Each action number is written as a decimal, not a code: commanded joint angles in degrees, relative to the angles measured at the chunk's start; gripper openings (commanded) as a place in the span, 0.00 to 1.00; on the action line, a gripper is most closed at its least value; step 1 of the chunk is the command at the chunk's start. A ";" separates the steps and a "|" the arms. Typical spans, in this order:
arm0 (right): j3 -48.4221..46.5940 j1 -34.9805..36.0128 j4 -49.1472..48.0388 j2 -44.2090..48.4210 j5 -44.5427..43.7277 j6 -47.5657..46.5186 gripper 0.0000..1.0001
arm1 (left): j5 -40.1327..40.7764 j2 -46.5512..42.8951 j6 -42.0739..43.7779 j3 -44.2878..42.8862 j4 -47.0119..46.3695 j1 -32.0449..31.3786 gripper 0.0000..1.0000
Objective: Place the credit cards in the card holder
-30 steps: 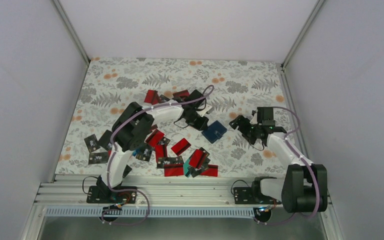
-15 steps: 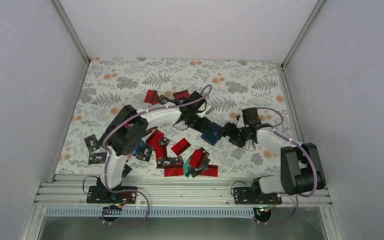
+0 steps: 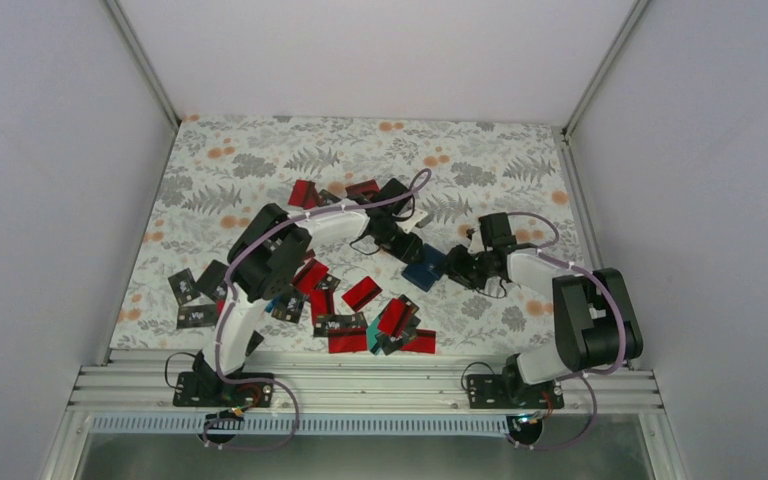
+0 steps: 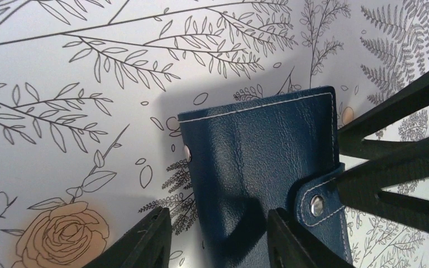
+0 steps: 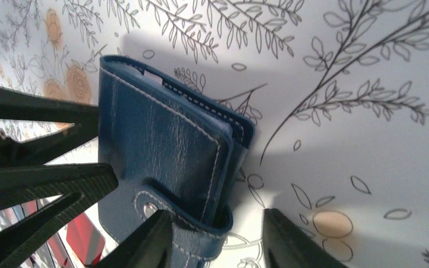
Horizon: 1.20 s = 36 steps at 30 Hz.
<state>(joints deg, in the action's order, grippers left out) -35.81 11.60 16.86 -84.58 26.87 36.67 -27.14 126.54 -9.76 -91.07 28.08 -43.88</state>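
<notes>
- The left gripper (image 4: 218, 216) has its jaws partly apart, astride one end of the card holder (image 4: 251, 151). A gap shows beside one finger, so it has no firm hold.
- The right gripper (image 5: 217, 215) is likewise apart, around the end with the snap tab (image 5: 145, 209), and not clamped.
- The card holder lies flat on the table (image 3: 220, 170), a little right of its middle, folded shut.
- The credit cards (image 3: 360, 293) lie scattered, mostly toward the near edge and the left side. None shows inside the holder.
- The task looks barely begun: the holder must be opened first, and every card is left to load.
</notes>
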 commanded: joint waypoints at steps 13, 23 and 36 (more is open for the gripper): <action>-0.24 0.29 -4.96 -3.67 1.36 -2.89 0.18 | -7.51 -3.26 -6.61 9.12 -12.17 -0.35 0.02; -6.16 0.96 2.53 4.22 -2.13 -4.13 0.33 | 9.72 -12.16 -12.77 8.76 -6.01 -0.66 0.02; -11.47 7.95 3.69 5.48 -1.70 0.81 0.35 | 15.09 -17.80 -18.20 10.85 -4.93 -1.62 0.02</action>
<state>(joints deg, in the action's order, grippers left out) -46.74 16.88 20.49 -78.19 24.91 34.94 -13.63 111.46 -25.30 -81.06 22.90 -44.93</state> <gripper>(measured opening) 0.354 0.059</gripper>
